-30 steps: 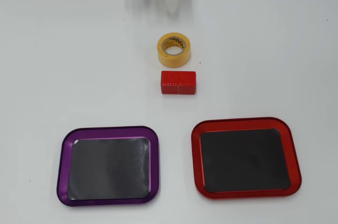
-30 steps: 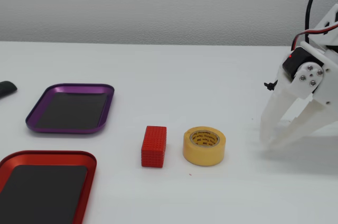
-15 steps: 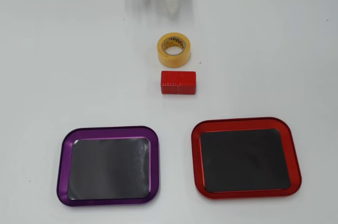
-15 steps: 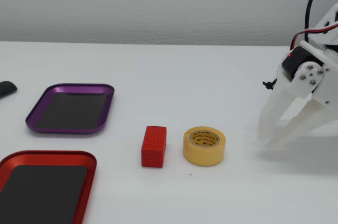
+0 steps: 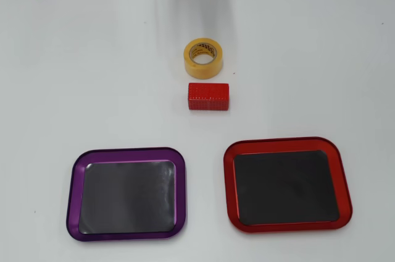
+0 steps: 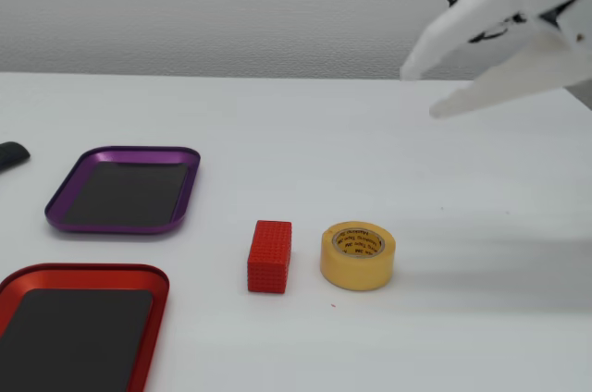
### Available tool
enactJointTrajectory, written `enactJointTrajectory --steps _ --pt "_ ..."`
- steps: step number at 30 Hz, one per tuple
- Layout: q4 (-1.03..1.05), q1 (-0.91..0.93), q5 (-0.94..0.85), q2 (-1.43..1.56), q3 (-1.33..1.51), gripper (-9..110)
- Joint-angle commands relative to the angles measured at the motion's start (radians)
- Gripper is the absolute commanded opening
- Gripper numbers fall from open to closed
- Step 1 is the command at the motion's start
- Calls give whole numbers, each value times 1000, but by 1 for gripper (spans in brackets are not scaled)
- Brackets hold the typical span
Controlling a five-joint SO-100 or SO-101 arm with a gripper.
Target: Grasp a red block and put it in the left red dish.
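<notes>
We see that the gripper (image 6: 418,90) has lifted from its low pose near the table at the right of the fixed view a moment ago and now swings high in the upper right, its two white fingers spread apart and holding nothing; in the overhead view it has left the frame altogether, with only a faint blur at the far edge. We read this as the start of the reach, so the task itself is barely begun. The red block (image 5: 208,96) lies untouched on the white table (image 5: 321,46), just on the near side of the yellow tape roll (image 5: 203,58) in the overhead view and close to touching it, well apart from the red dish (image 5: 229,183), which sits empty at the near right of that view, beside the purple dish (image 5: 73,194). In the fixed view the red dish (image 6: 153,309) is cut off by the bottom and left edges, the arm behind the fingers is out of frame, and a dark object (image 6: 11,154) at the left edge is too cropped to identify
</notes>
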Motion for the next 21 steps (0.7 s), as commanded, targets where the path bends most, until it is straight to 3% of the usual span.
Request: enactJointTrajectory --steps 1,10,21 --pt "49 -6 -2 -417 -276 16" --pt "225 -17 97 -1117 -839 28" --pt "175 -101 103 -1410 -971 28"
